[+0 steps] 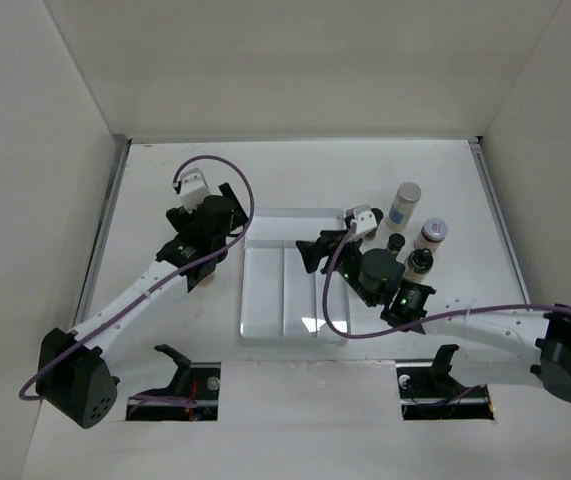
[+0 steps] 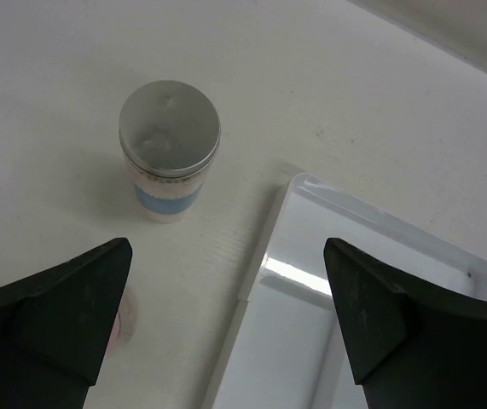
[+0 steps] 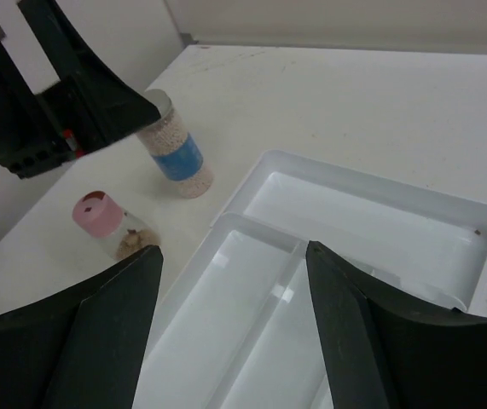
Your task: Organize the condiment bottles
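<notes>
White table [image 1: 145,180], walled on three sides. A white four-compartment tray [image 1: 263,290] sits at centre, no jars in any part that shows.

Left arm [image 1: 130,300] reaches far and to the right, ending just left of the tray's far left corner. Right arm [image 1: 485,325] reaches left across the tray's right compartment.

Left gripper [image 2: 226,324]: jaws spread wide, holding nothing. Right gripper [image 3: 230,328]: jaws spread wide too, nothing between them, hovering over the tray and pointing left.

Condiment jars, left group:
- Blue-label jar [image 2: 169,145], silver lid, upright on the table just left of the tray's far left corner. In the left wrist view it stands beyond the fingertips, not between them. In the right wrist view the left gripper hides its top.
- Pink-lidded jar [image 3: 98,217], just nearer than the blue-label jar, apart from the tray. It looks tilted or on its side; cannot tell which.

Right group, right of the tray and far of the right arm:
- Tall silver-lidded jar [image 1: 403,200], farthest.
- Second silver-lidded jar [image 1: 431,235], just right and nearer.
- Three dark-capped jars [image 1: 397,243], nearest the arm, close together.
</notes>
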Controlling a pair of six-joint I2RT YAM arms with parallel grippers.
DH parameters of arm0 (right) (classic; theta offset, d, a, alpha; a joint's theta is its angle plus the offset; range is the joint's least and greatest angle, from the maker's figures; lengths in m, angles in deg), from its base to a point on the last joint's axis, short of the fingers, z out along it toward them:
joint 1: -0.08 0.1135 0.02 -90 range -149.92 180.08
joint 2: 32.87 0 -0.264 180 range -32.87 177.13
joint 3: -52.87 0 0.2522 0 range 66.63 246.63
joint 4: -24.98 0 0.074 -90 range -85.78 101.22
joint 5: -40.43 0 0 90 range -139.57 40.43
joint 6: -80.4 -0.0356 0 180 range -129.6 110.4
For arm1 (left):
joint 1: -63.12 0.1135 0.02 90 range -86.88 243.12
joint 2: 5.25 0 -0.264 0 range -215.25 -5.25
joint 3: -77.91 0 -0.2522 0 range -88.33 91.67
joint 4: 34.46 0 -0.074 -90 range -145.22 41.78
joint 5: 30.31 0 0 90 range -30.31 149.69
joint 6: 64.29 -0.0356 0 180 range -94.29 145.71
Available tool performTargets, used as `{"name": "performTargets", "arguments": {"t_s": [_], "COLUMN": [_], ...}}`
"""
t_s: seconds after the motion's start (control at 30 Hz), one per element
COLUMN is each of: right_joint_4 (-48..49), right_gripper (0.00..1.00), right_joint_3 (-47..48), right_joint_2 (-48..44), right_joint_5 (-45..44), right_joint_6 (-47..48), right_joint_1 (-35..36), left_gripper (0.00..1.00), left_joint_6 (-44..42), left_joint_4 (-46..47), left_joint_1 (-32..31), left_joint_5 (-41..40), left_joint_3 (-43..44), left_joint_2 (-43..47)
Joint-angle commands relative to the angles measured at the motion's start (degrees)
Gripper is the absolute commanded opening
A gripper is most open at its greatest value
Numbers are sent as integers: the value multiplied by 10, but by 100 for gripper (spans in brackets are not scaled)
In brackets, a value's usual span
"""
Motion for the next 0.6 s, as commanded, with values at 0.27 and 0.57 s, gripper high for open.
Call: {"name": "performTargets", "arguments": {"t_s": [0.27,0.57], "right_joint_4": [33,35], "right_gripper": [19,51], "right_joint_3": [6,5], "right_joint_2": [38,52], "right_joint_5": [-29,-34], "right_joint_6": [16,13], "right_joint_1": [11,11], "left_gripper": [100,61], "left_joint_6": [-93,-138], "left_joint_4": [72,135], "left_joint_1": [12,34], "left_joint_5": [-63,-39], "left_joint_3": [3,1], "left_joint_2": [72,24]}}
